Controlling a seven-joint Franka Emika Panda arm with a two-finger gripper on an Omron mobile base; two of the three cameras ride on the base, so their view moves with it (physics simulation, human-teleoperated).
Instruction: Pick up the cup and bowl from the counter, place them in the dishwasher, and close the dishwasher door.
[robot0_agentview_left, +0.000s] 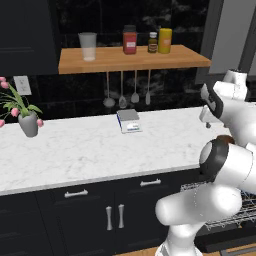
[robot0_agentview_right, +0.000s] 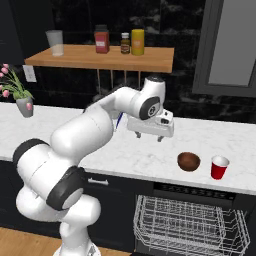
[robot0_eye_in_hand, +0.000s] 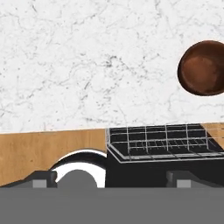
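Note:
The dark-brown bowl (robot0_agentview_right: 189, 161) and the red cup (robot0_agentview_right: 219, 167) stand side by side on the white marble counter (robot0_agentview_right: 125, 155), near its front edge at the right. My gripper (robot0_agentview_right: 148, 136) hovers open above the counter, left of the bowl and a little behind it, with nothing between its fingers. In the hand view the bowl (robot0_eye_in_hand: 203, 68) sits at the upper right, well off the line of the gripper (robot0_eye_in_hand: 111, 179). Below the counter the dishwasher (robot0_agentview_right: 190, 220) stands open with its wire rack (robot0_eye_in_hand: 162, 142) pulled out. The dishwasher door is down and mostly hidden under the rack.
A small kitchen scale (robot0_agentview_left: 129, 121) lies mid-counter and a grey vase with pink flowers (robot0_agentview_left: 28, 124) stands at the far left. A wooden shelf (robot0_agentview_left: 130, 57) above carries a glass tumbler, a jar and bottles, with utensils hanging beneath. Dark cabinets (robot0_agentview_left: 115, 215) line the front.

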